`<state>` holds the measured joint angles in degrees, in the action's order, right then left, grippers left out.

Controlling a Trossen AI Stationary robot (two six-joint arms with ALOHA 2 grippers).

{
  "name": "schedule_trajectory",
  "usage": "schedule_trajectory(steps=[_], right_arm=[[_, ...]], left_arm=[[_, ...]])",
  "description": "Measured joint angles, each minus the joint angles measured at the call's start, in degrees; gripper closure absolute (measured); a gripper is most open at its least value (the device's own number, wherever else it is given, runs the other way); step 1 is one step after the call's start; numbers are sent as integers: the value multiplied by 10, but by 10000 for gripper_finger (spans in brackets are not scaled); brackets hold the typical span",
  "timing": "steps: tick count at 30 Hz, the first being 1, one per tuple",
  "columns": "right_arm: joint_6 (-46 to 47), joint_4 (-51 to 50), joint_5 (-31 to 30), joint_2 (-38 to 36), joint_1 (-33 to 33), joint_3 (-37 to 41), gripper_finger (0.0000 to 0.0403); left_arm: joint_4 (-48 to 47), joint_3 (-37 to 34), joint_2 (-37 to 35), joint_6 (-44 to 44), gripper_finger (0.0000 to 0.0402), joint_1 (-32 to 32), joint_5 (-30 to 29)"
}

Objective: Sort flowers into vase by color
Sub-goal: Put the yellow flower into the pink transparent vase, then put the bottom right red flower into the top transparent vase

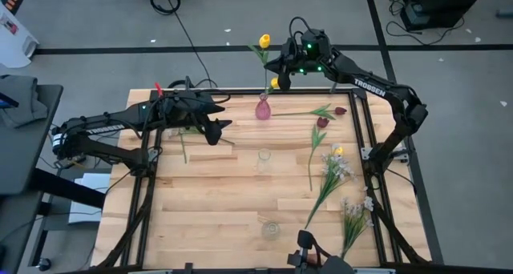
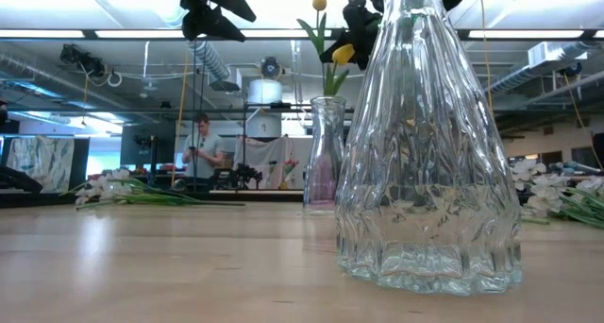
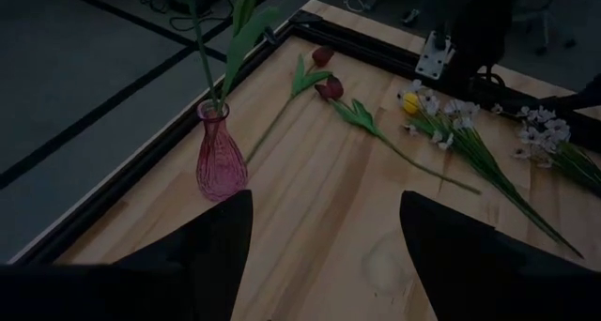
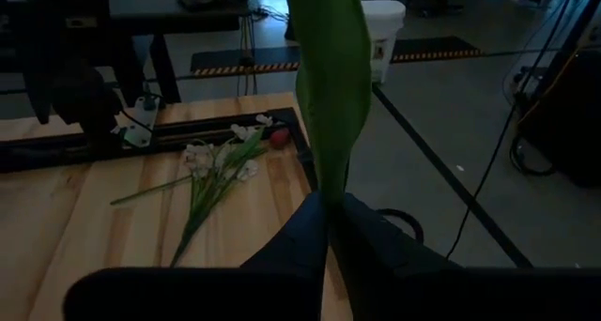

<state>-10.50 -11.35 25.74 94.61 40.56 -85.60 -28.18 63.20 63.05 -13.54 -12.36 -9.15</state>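
Observation:
A pink vase (image 1: 262, 108) stands near the table's far edge with a tall yellow tulip (image 1: 264, 42) in it. My right gripper (image 1: 282, 69) hovers above the vase, shut on a second yellow tulip (image 1: 274, 82). My left gripper (image 1: 215, 128) is open and empty, above the table to the left of the vase (image 3: 220, 152). Two maroon tulips (image 1: 322, 122) lie flat to the right of the vase. White blossom sprays (image 1: 337, 168) lie by the right edge with a yellow tulip (image 1: 338, 151) among them. My right gripper pinches the tulip's green leaf and stem (image 4: 331, 175) between its two shut fingers. The fingers come roughly level from the table's right side. The leaf rises past the fingertips. The flower's stem (image 2: 327, 82) goes down into the pink vase's mouth, close to upright.
Two clear glass vases stand on the table, one at the middle (image 1: 264, 158) and one near the front edge (image 1: 271, 228). Another white spray (image 4: 221, 161) lies on the left side under my left arm. A person (image 2: 201, 144) stands far behind the table.

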Motion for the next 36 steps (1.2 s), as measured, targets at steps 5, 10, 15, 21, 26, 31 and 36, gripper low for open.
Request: schedule_trajectory(steps=[5, 10, 15, 21, 26, 31, 36], right_arm=[[0, 0, 12, 0, 0, 0, 363], [4, 0, 32, 0, 0, 0, 363], [10, 0, 39, 0, -1, 0, 353], [13, 0, 44, 0, -1, 0, 323], [14, -1, 50, 0, -1, 0, 302], [15, 0, 54, 0, -1, 0, 298], [20, 1, 54, 0, 0, 0, 297]], left_arm=[[0, 0, 0, 0, 127, 0, 0], [0, 0, 0, 0, 127, 0, 0], [0, 0, 0, 0, 127, 0, 0], [0, 0, 0, 0, 127, 0, 0], [0, 0, 0, 0, 127, 0, 0], [0, 0, 0, 0, 127, 0, 0], [-4, 0, 0, -10, 127, 0, 1]])
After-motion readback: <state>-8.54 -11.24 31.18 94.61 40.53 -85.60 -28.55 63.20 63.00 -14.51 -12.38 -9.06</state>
